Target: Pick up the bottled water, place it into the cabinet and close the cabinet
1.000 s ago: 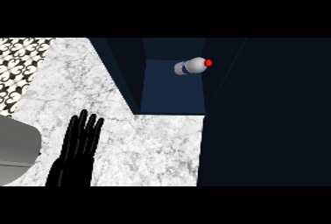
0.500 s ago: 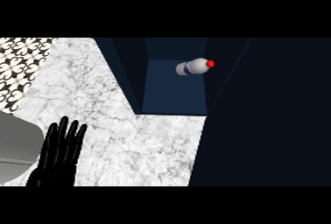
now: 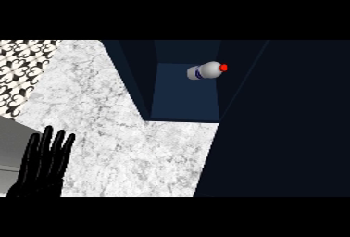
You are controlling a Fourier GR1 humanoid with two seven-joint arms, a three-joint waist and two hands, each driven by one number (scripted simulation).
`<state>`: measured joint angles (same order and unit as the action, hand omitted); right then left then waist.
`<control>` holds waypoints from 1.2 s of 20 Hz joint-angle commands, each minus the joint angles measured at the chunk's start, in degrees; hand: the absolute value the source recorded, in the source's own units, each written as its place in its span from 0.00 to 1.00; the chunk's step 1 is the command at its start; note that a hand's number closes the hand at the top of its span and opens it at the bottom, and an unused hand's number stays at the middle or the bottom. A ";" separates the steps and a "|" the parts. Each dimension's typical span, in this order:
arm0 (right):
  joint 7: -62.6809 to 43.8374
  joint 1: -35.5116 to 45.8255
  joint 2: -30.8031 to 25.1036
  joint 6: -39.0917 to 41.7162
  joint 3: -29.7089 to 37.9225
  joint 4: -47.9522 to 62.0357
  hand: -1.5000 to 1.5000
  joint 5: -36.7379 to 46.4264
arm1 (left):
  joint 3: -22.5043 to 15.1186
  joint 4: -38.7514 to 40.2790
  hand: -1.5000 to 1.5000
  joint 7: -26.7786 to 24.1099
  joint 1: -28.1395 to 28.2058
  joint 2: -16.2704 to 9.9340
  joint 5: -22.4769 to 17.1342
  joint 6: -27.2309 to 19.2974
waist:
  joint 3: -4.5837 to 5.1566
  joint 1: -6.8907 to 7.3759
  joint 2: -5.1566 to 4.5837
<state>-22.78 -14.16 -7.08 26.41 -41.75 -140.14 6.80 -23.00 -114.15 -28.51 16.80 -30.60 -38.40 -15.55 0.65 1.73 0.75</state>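
Nearest, at the bottom left corner, the left hand [image 3: 42, 164] hangs over the marble counter [image 3: 130, 148] with its black fingers straight and together, pointing away toward the cabinet, holding nothing. It lies across the counter's left edge, where the white stone meets a grey surface [image 3: 15, 148] beside it. The right hand is nowhere to be seen.

Beyond the hand the counter runs open and bare up to the cabinet. On its right it is cut off by a tall, dark navy cabinet door [image 3: 280, 125], whose edge slants from the lower middle up toward the top. The counter's far end meets the cabinet [image 3: 184, 99] in a stepped edge: the blue cabinet floor starts right where the marble stops, boxed by a dark side wall on the left and the door on the right.

Far back on that blue floor lies the bottled water [image 3: 206, 71], on its side. Its long axis runs nearly left to right, slightly tilted, with the red cap pointing right toward the door and the white base toward the cabinet's left wall. It sits close to the door side, leaving open blue floor between it and the counter.

Off to the far left of the counter is a patch of black-and-white patterned tile [image 3: 24, 69].
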 commanded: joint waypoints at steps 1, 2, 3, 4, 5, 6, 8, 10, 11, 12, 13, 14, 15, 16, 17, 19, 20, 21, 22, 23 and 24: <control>-3.38 6.42 6.72 -9.06 -8.17 3.59 1.00 7.42 | 0.61 -1.48 0.00 -0.95 2.76 -1.52 -0.28 1.85 | -0.02 0.82 0.12; -3.65 7.92 6.70 -9.51 -7.52 3.68 1.00 6.85 | 0.38 -1.05 0.00 -0.29 1.78 -1.00 -0.39 1.42 | -0.03 0.43 -0.21; -3.22 8.66 6.67 -9.31 -7.17 5.35 1.00 6.57 | 0.96 -0.85 0.00 -0.42 1.28 -0.89 -0.70 1.55 | 0.00 0.57 -0.35; -3.78 8.96 6.65 -9.52 -6.89 4.90 1.00 6.89 | 1.87 -1.70 0.00 -0.50 2.11 -1.74 -1.15 2.04 | -0.01 0.82 -0.15; -3.58 9.53 6.63 -9.23 -6.74 4.08 1.00 6.61 | 2.41 -0.67 0.00 -0.64 2.34 -2.39 -1.31 2.88 | 0.08 0.73 -0.10; -3.69 10.46 6.61 -9.21 -5.78 5.57 1.00 6.00 | 2.71 -1.58 0.00 -0.19 2.38 -2.77 -2.51 4.00 | 0.06 1.24 -0.39; -4.59 11.14 6.58 -8.56 -4.99 5.55 1.00 4.59 | 3.39 -1.50 0.00 -0.36 1.64 -2.70 -2.49 3.86 | 0.14 1.46 -0.71; -4.89 11.27 6.56 -8.05 -5.13 5.43 1.00 4.49 | 2.86 -1.10 0.00 -1.03 2.94 -2.32 -2.65 4.50 | 0.22 1.85 -0.52; -4.01 11.88 6.56 -7.94 -4.83 5.92 1.00 3.75 | 2.74 -1.33 0.00 -0.86 2.91 -3.02 -2.12 4.86 | 0.15 2.23 -0.68; -4.57 11.76 6.55 -7.84 -5.04 5.64 1.00 3.36 | 3.86 -0.34 0.00 -1.18 2.49 -2.66 -2.99 5.03 | 0.22 1.87 -0.82; -4.29 12.43 6.55 -7.43 -3.99 5.62 1.00 3.45 | 4.59 -1.24 0.00 -1.04 2.35 -3.60 -3.26 5.76 | 0.22 2.41 -0.80; -5.01 12.53 6.54 -7.30 -4.26 5.23 1.00 2.97 | 3.77 -1.28 0.00 -0.98 2.81 -3.54 -3.01 6.07 | 0.21 2.34 -0.79; -5.10 12.25 6.54 -7.25 -4.23 5.05 1.00 2.55 | 4.63 -0.40 0.00 -1.42 3.05 -3.60 -3.39 6.36 | 0.28 2.43 -0.85; -5.40 13.17 6.54 -6.97 -2.84 5.67 1.00 2.31 | 4.45 -0.86 0.00 -1.43 3.71 -4.05 -3.24 6.80 | 0.23 3.24 -1.05; -5.39 12.79 6.54 -6.50 -3.40 5.97 1.00 2.56 | 5.10 -0.18 0.00 -1.57 2.58 -3.83 -3.47 6.86 | 0.30 2.51 -1.10; -4.49 12.63 6.54 -7.03 -2.79 6.21 1.00 1.72 | 4.89 -0.78 0.00 -1.02 2.55 -3.93 -3.84 7.05 | 0.18 2.59 -1.27; -4.37 12.36 6.54 -7.05 -2.29 5.88 1.00 1.33 | 5.13 -0.83 0.00 -1.12 3.00 -4.16 -3.92 7.22 | 0.21 3.07 -1.29; -4.42 11.79 6.54 -7.18 -2.47 5.89 1.00 0.25 | 4.97 -0.98 0.00 -1.31 2.63 -3.53 -4.09 7.05 | 0.22 3.03 -1.50; -4.86 11.69 6.55 -7.13 -2.30 6.61 1.00 -0.36 | 5.27 -1.15 0.00 -1.08 2.73 -4.41 -4.14 7.82 | 0.19 3.36 -1.62; -3.80 11.14 6.55 -7.47 -2.33 6.90 1.00 -1.48 | 5.63 -0.79 0.00 -1.39 2.70 -4.23 -4.41 7.99 | 0.18 3.72 -1.87; -3.55 11.25 6.56 -7.57 -1.98 7.07 1.00 -2.29 | 5.57 -0.53 0.00 -1.47 2.80 -4.05 -4.54 8.12 | 0.18 4.01 -2.06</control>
<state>-25.12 -6.12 -10.31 28.24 -41.63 -139.57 4.08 -17.89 -114.94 -29.79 19.54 -34.54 -42.39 -8.23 0.85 4.98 -0.79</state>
